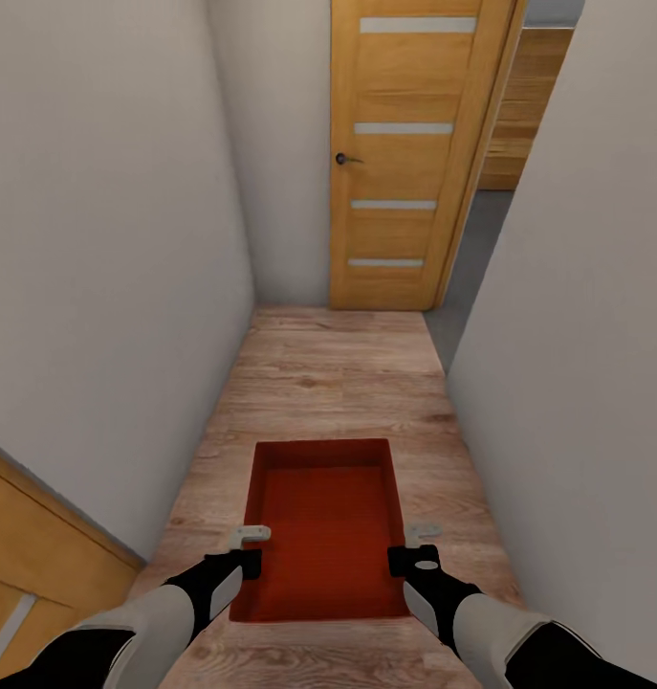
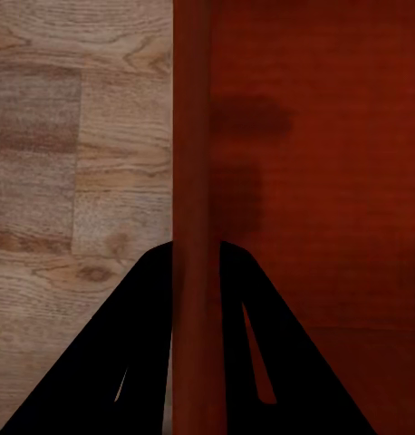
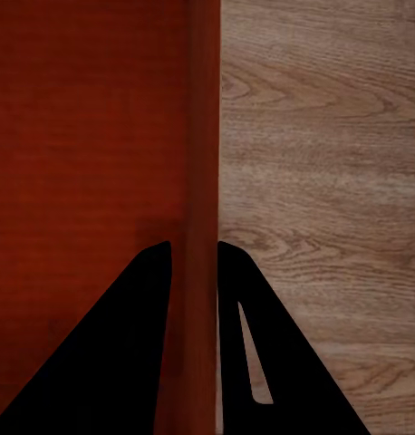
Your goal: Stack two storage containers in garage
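An orange-red storage container [image 1: 328,522] hangs low in the middle of the head view, carried between the two arms above a narrow hallway of light wood-plank floor [image 1: 338,383]. The left gripper [image 1: 250,550] has the container's left wall and the right gripper [image 1: 416,547] has its right wall, both at the near half of the bin. White walls [image 1: 108,249] close the corridor on either side. At the far end stands an orange-wood door [image 1: 405,153] with four pale horizontal slits and a dark handle [image 1: 345,159]; to its right the wall gives way to a strip of grey floor [image 1: 476,258]. A slice of another orange-wood panel [image 1: 32,574] sits at the near left corner.

The left wrist view looks straight down the left gripper [image 2: 195,272]: its two black fingers [image 2: 139,344] straddle the container's upright wall [image 2: 194,136], one finger over the planks, the other over the ribbed red bottom, pressed in close against the wall so the grip is closed on it. The right wrist view gives the mirror of this: the right gripper [image 3: 195,263] has black fingers [image 3: 262,344] set tight on either side of the opposite wall [image 3: 203,109], red bottom on one side, wood grain on the other. The wrist views settle the pinch on each wall, which the head view leaves unclear; the head view alone gives the door and corridor.
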Robot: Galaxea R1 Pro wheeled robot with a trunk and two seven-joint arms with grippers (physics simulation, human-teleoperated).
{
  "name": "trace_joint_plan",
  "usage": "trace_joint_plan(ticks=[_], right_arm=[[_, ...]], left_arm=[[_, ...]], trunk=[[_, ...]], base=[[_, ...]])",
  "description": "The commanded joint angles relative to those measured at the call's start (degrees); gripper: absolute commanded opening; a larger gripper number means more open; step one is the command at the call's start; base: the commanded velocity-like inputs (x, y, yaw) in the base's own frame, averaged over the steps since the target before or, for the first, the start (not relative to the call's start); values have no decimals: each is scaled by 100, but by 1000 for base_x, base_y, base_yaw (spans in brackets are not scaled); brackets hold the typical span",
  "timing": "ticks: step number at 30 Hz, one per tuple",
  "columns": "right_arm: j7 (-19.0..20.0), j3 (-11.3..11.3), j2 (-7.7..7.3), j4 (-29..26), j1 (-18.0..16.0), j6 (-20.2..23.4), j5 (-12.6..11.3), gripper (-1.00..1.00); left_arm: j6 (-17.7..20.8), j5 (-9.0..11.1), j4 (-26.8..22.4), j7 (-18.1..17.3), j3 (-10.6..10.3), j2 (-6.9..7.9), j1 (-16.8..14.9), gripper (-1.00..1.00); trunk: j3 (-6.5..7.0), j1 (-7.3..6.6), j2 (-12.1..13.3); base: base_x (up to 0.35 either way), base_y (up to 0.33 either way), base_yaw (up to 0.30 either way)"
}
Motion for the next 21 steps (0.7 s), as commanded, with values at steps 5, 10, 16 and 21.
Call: trace_joint_plan(ticks=[5, 10, 16, 21], right_arm=[[-17, -19, -2, 110, -3, -25, -129, -100], [-16, -21, -4, 110, -3, -25, -129, -100], [-13, -19, -3, 110, -3, -25, -129, -100], [-13, -19, -3, 110, -3, -25, -129, -100]], left_arm=[[-76, -61, -31, 52, -124, 132, -1, -100], [-75, -62, -31, 52, -123, 132, -1, -100], [-80, -59, -31, 52, -123, 132, -1, -100], [-80, -53, -31, 52, -123, 132, -1, -100]], trunk=[[-4, 3, -2], [-4, 3, -2], [-4, 3, -2], [-4, 3, -2]], base=[[322, 0, 0], [322, 0, 0], [322, 0, 0], [322, 0, 0]])
